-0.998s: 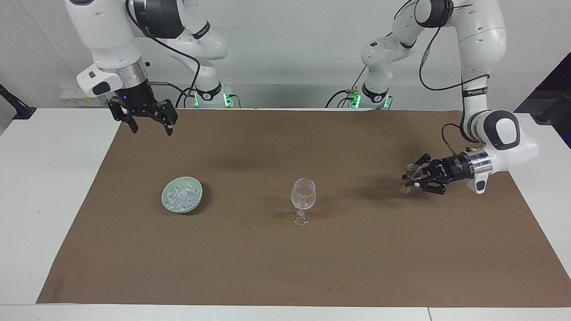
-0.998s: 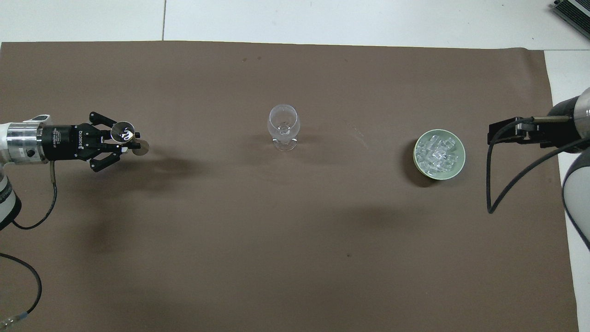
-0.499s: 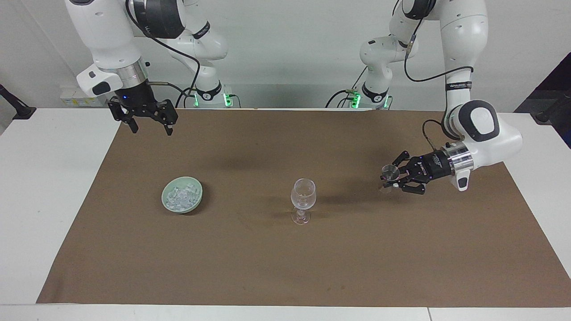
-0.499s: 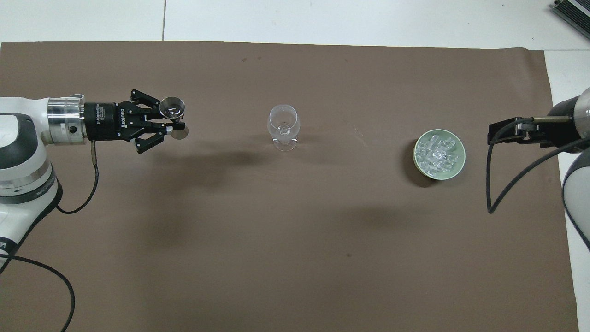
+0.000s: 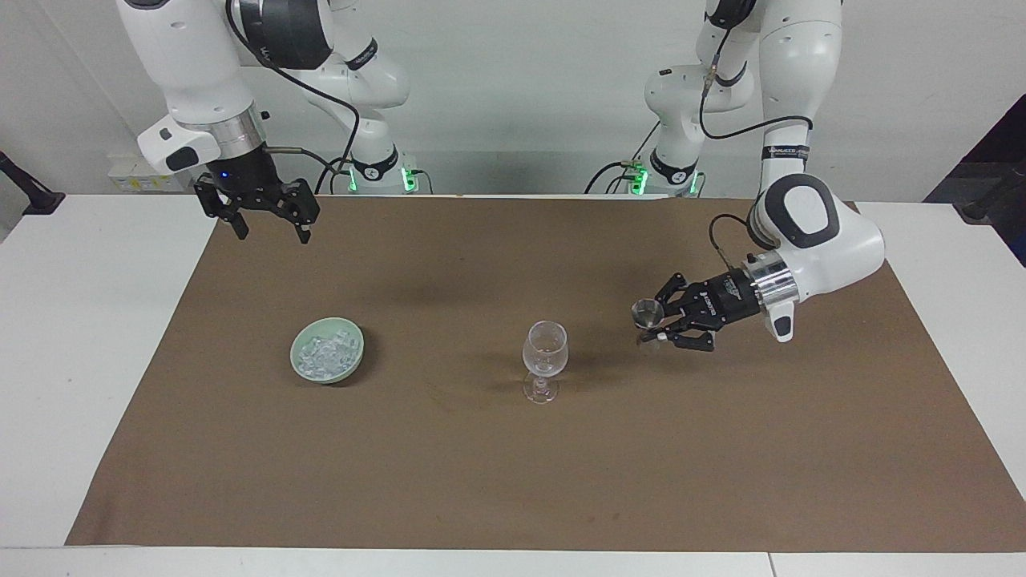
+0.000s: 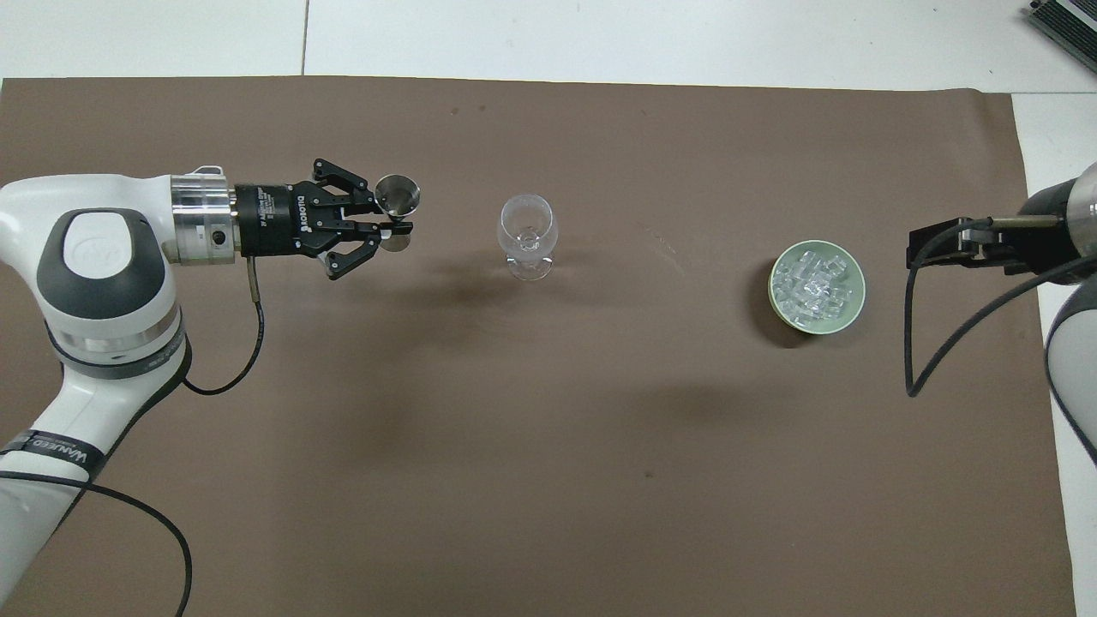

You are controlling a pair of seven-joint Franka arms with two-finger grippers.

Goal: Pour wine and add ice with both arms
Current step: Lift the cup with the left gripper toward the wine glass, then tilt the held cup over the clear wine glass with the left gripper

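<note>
An empty-looking wine glass [image 5: 545, 350] [image 6: 527, 233] stands upright mid-mat. My left gripper [image 5: 653, 327] [image 6: 398, 230] hangs over the mat beside it, toward the left arm's end, shut on the stem of a small clear stemmed cup [image 5: 646, 312] [image 6: 398, 195]. I cannot tell what the cup holds. The ice [image 5: 325, 351] [image 6: 814, 283] lies heaped in a pale green dish [image 5: 298, 362] [image 6: 848, 321] toward the right arm's end. My right gripper [image 5: 272, 236] waits open and empty above the mat's corner by its base, well apart from the dish.
A brown mat [image 5: 513, 481] [image 6: 514, 428] covers most of the white table [image 5: 80, 320]. In the overhead view only the right arm's wrist [image 6: 1046, 227] and its cable show at the edge.
The left arm has carried the small cup across the mat toward the wine glass, closing most of the gap. The right arm, glass and dish have not moved.
</note>
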